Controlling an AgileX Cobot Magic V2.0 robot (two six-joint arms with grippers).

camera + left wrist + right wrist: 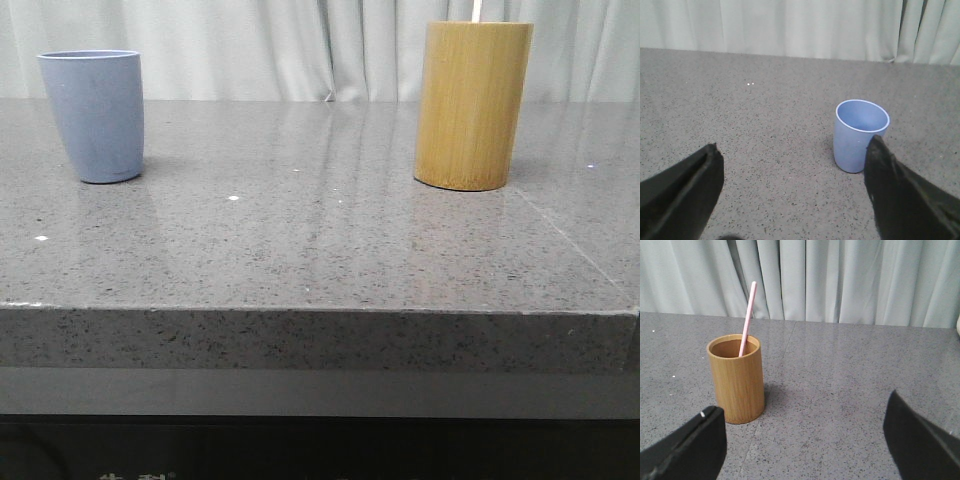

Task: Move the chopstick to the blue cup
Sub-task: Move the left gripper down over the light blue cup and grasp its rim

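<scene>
The blue cup (95,115) stands upright and empty at the far left of the table; it also shows in the left wrist view (860,135). One pale pink chopstick (747,318) leans inside the tan bamboo holder (737,378), which stands at the far right in the front view (471,104); only the chopstick's tip (477,10) shows there. My left gripper (792,187) is open and empty, short of the cup. My right gripper (805,440) is open and empty, short of the holder. Neither gripper shows in the front view.
The grey speckled stone table (320,250) has a thick front edge (320,335). Pale curtains (300,45) hang behind the table. A seam line (575,245) runs across the table's right side.
</scene>
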